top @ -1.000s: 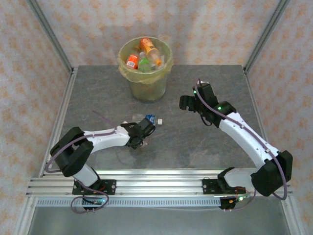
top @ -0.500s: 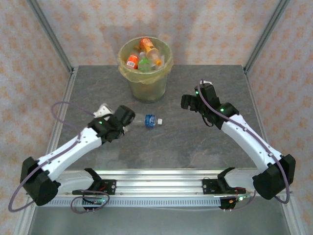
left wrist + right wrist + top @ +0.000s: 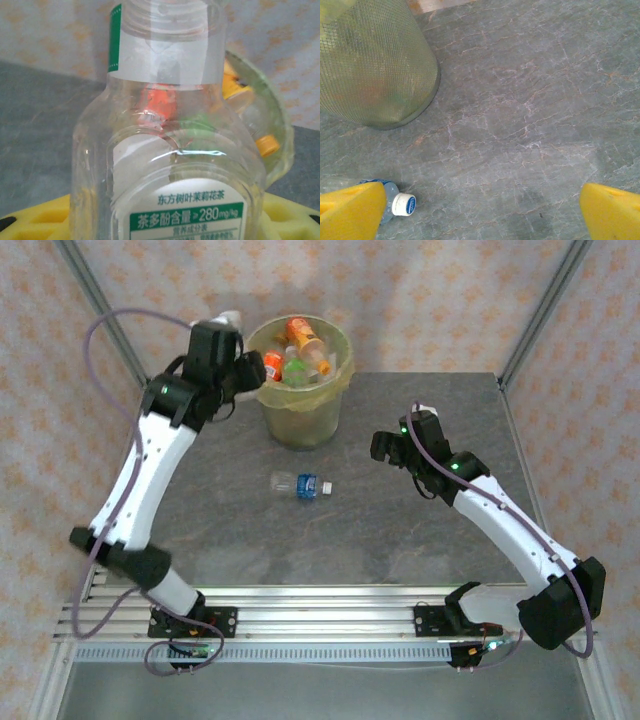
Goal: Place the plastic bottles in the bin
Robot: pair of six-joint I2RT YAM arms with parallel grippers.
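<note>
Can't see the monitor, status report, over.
Left gripper shut on green-label bottle beside bin rim. Right gripper open. Blue-label bottle lying on table. Nothing blocking.

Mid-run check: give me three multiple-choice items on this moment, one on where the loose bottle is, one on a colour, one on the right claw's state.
1. The blue-labelled bottle is:
A. lying on the table, on the near side of the bin
B. inside the bin
C. standing upright at the table's right edge

2. The label on the clear bottle in the left claw is:
A. red
B. green
C. blue

3. The right claw is:
A. open and empty
B. shut on a bottle
C. shut on a loose cap

Answers:
1 A: it lies on its side on bare stone, apart from the bin's base.
2 B: the left wrist view shows green bands on white.
3 A: its yellow fingers stand wide apart with nothing between them.
</note>
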